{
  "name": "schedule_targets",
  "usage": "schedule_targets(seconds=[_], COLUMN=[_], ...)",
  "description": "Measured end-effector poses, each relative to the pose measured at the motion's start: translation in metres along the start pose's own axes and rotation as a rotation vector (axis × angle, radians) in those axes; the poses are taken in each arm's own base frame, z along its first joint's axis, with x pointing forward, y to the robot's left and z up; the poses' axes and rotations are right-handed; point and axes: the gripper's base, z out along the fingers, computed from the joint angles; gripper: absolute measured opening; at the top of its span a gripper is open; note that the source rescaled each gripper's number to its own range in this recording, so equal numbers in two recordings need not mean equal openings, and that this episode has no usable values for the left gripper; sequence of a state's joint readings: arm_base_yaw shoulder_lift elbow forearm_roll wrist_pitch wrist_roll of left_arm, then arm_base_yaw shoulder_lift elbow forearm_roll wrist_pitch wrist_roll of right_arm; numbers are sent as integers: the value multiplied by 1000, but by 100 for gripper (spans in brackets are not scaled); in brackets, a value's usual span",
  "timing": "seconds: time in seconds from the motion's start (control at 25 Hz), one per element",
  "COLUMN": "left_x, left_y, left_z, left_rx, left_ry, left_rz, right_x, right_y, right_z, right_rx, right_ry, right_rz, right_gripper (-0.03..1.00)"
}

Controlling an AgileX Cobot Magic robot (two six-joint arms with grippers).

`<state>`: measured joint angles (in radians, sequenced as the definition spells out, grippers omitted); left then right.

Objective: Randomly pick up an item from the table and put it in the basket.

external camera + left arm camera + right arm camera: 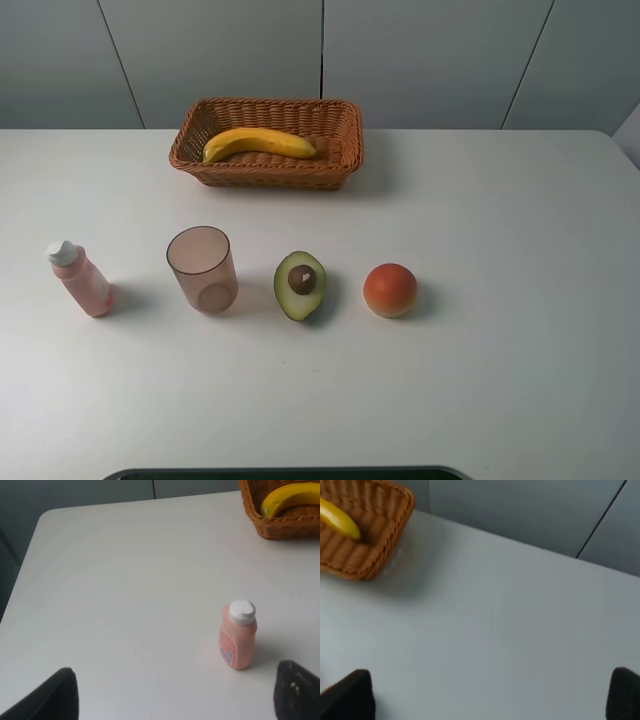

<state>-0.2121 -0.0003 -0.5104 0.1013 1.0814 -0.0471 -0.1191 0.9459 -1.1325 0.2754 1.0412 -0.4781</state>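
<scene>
The yellow banana (259, 143) lies inside the brown wicker basket (340, 165) at the back of the white table (500, 230). Part of the banana (290, 499) and basket (280, 527) shows in the left wrist view, and the banana's end (340, 520) in the basket (365, 555) shows in the right wrist view. Neither arm appears in the exterior high view. The left gripper (175, 695) is open and empty, its dark fingertips (55, 697) wide apart above the table. The right gripper (492, 695) is open and empty too, fingertips (350, 695) wide apart.
In a row across the table's middle stand a pink bottle with a white cap (80, 279), also in the left wrist view (237, 635), a translucent pink cup (202, 269), a halved avocado (300, 285) and a round orange-red fruit (390, 290).
</scene>
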Motion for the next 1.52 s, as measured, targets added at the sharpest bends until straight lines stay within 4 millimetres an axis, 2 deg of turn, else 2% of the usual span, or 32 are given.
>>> schedule_targets(seconds=[0.2,0.36,0.52,0.72,1.16,1.52], left_x=[0,0,0,0,0,0], left_y=[0,0,0,0,0,0], left_z=[0,0,0,0,0,0], left_rx=[0,0,0,0,0,0], left_ry=[0,0,0,0,0,0], left_rz=[0,0,0,0,0,0], right_x=[49,89,121,155,188,200], right_y=[23,33,42,50,56,59], right_z=[-36,-49,-50,-40,-30,-44], right_rx=[62,124,157,170,128,172], right_ry=[-73,-43,-58,-72,-96,-210], right_rz=[99,168,222,244,217,230], right_gripper=[100,100,100,100,100,100])
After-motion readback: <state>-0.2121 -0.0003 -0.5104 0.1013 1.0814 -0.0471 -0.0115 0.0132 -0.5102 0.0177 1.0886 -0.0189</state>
